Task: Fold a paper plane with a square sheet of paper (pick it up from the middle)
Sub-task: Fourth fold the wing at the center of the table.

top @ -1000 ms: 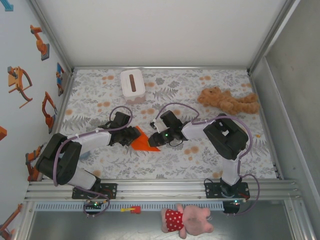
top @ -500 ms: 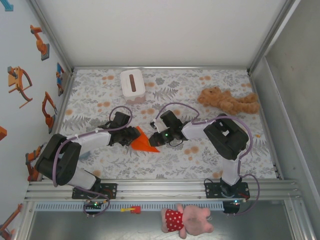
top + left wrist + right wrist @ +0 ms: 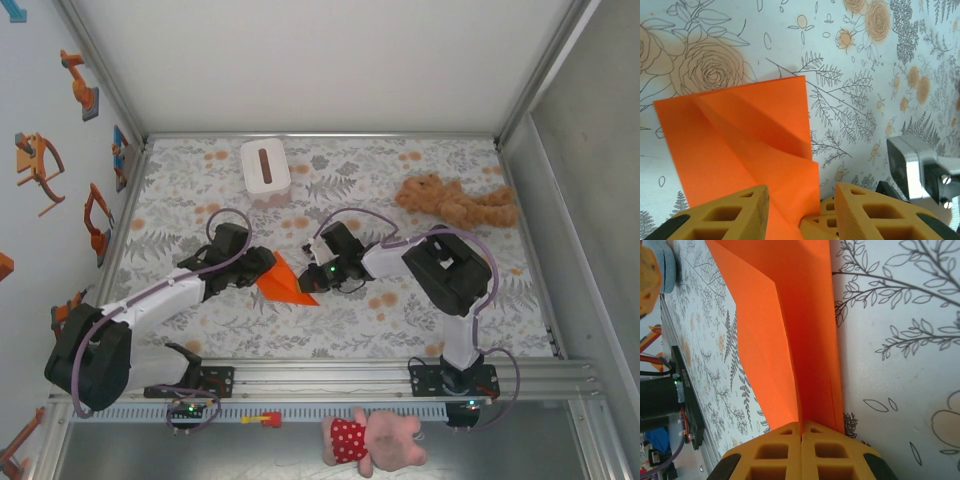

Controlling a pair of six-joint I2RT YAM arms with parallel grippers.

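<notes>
Two end effectors work on one piece of paper just left of the middle of the top view. The square sheet of paper (image 3: 284, 281) lies on the floral counter (image 3: 400, 310) as a creased wedge. Its point aims at the lower right of the frame and its broad end faces the left end effector (image 3: 263, 271). The right end effector (image 3: 306, 285) comes in from the right, near the pointed end.

In the right wrist view its yellow pads (image 3: 775, 455) are pressed together at the bottom of the frame. A raised fold of the paper runs straight into the seam between them, so it is clamped on the sheet. In the left wrist view the fingers stand apart at the bottom edge, with layered orange flaps lying between them. They are part open and grip nothing, though I cannot tell from this angle whether their tips bear down on the paper.

The paper looks very light and limp, with stiffness only along its creases. It will probably slide easily over the smooth printed counter if nudged from the side. A pinch on a single loose layer would likely buckle it or add a stray crease, and a sharp tug could tear it. The best hold seems to be on a fold ridge, where the layers double, near the middle of the crease. The flat part should be pinned down by the other side. A light squeeze should be enough, and any pull is best kept along the crease.
</notes>
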